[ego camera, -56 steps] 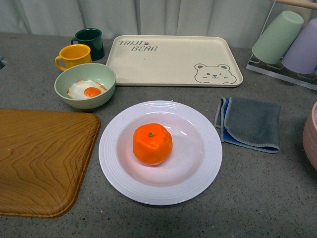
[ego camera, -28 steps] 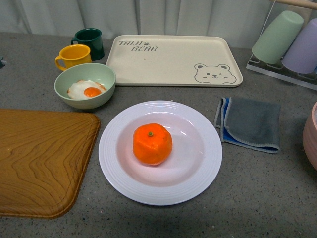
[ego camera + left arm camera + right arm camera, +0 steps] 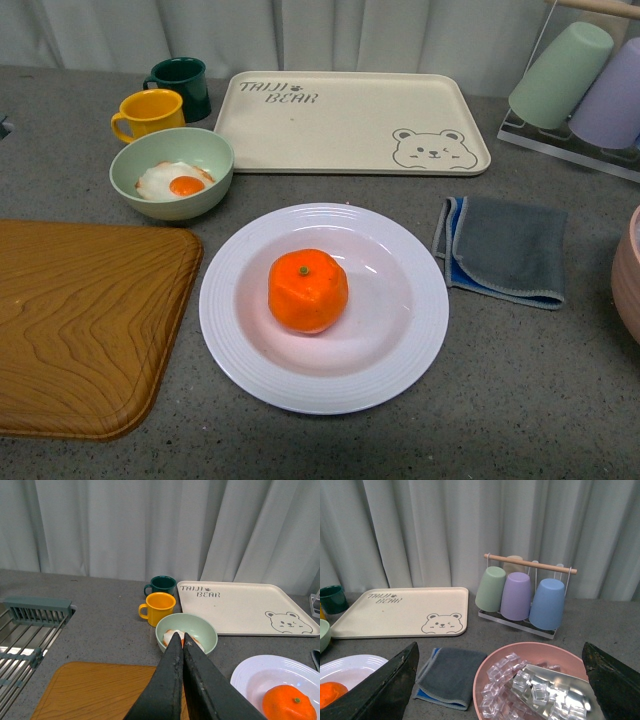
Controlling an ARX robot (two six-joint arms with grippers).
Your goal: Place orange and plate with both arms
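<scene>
No change: orange [image 3: 308, 290] on plate [image 3: 405, 335], bowl [image 3: 180, 207], cloth [image 3: 510, 250] beside; left hand [image 3: 182, 636] closed empty, right hand [image 3: 500, 650] agape empty

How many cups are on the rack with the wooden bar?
3: a green cup, a purple cup and a blue cup, side by side under the bar. A pale shape behind the first two may be a fourth.

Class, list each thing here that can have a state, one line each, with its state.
orange, resting in the plate, stem up
plate, upright, holding the orange
green bowl, holding a fried egg
cloth, folded
pink bowl, holding ice
cups, hung upside down
left tool, shut, holding nothing
right tool, open
</scene>
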